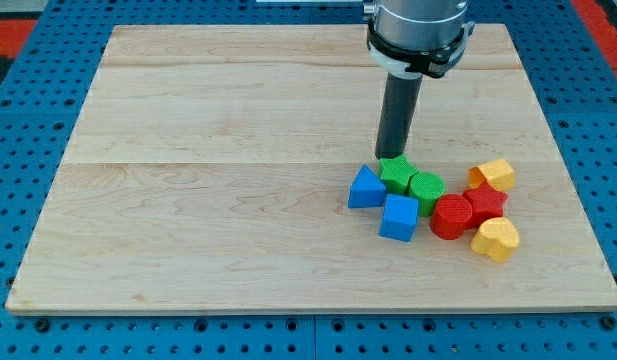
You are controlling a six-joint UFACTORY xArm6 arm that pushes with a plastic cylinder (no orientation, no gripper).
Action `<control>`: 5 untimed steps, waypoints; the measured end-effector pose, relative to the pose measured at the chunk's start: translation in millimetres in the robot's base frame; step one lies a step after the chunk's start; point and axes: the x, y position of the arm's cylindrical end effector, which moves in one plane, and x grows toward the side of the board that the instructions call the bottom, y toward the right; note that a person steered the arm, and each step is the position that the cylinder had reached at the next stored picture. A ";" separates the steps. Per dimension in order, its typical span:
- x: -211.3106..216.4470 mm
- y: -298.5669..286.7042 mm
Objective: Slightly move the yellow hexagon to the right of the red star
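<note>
Take the red star point(485, 203) as your landmark: it sits on the wooden tabletop point(208, 200) toward the view's right, in the middle of a tight cluster of blocks. The yellow hexagon point(492, 174) you care about lies just above the star toward the view's top, slightly to the star's right, and appears to touch it. A red cylinder point(451, 216) presses against the star on the view's left, and a yellow heart-shaped block point(496, 238) sits just below the star toward the view's bottom, touching or nearly so.

Further to the star's left you see a green cylinder point(426, 189) next to the red cylinder, then a green star-like block point(395, 173) beside it. A blue cube point(399, 217) lies below the green pair, and a blue triangular block point(366, 188) is the farthest left of the star.

There is no claw on this arm, so there is nothing open or closed and nothing held; it ends in a dark rod. My tip point(390, 157) is down at the top edge of the green star-like block, apparently touching it, well to the left of the red star and well apart from the yellow hexagon.
</note>
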 end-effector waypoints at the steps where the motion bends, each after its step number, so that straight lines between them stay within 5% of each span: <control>1: -10.9 -1.3; 5: -7.3 -4.0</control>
